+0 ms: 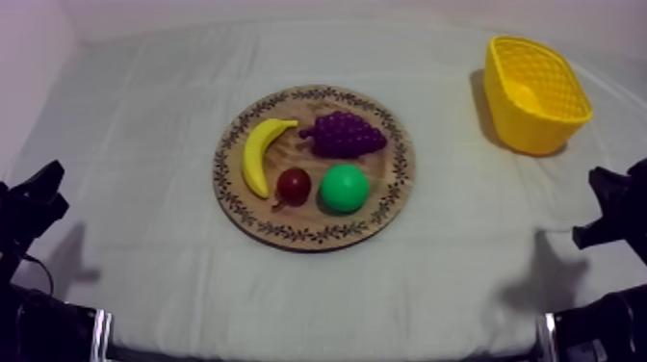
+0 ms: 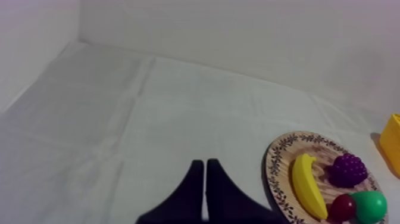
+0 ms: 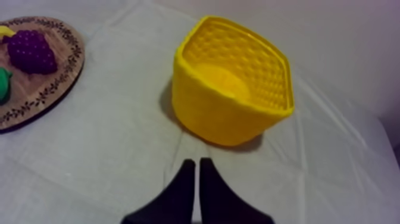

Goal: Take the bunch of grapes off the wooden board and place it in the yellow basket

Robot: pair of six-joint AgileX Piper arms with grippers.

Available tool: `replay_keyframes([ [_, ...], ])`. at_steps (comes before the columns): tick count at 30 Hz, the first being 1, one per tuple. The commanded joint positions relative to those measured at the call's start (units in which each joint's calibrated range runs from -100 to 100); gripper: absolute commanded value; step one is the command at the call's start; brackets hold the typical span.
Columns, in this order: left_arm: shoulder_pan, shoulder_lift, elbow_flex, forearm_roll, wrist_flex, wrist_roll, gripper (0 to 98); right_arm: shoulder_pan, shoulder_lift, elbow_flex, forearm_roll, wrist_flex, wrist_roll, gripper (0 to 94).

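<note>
**STATUS: NO GRASP STARTED, BOTH GRIPPERS CLOSED AND EMPTY**

Left gripper (image 2: pixel 205 162): fingers lie together as a narrow wedge and hold nothing. It sits over bare cloth (image 2: pixel 119 119), beside the wooden board (image 2: pixel 272 176).

Right gripper (image 3: pixel 195 161): fingers are likewise together and empty. It points at the yellow basket (image 3: pixel 208 113), which stands near.

The bunch of grapes (image 1: pixel 344 133) lies on the board's far half, on the basket side, near a banana (image 1: pixel 258 154), a small red fruit (image 1: pixel 294 185) and a green pear (image 1: pixel 344 188). The basket stands well apart from the board, with no fruit inside.

Progress, as judged: nothing is done. Reach, grasp, carry and release are all left.

Markings: no brand, label or writing is readable. The board's rim carries only an ornamental pattern.
</note>
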Motion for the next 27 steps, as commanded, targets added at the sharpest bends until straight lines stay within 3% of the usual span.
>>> replay_keyframes([
  [1,0.0,0.0,0.0,-0.02,0.0,0.0,0.1,-0.5,2.7,-2.8,0.3,0.2,0.4,0.3],
  [10,0.0,0.0,0.0,-0.02,0.0,0.0,0.1,-2.8,14.9,-12.7,0.3,1.0,1.7,0.4],
  [19,0.0,0.0,0.0,-0.02,0.0,0.0,0.1,-5.1,27.7,-23.7,2.6,1.9,-0.2,0.4],
  [27,0.0,0.0,0.0,-0.02,0.0,0.0,0.1,-7.8,37.6,-35.7,4.6,6.8,-1.6,0.4],
])
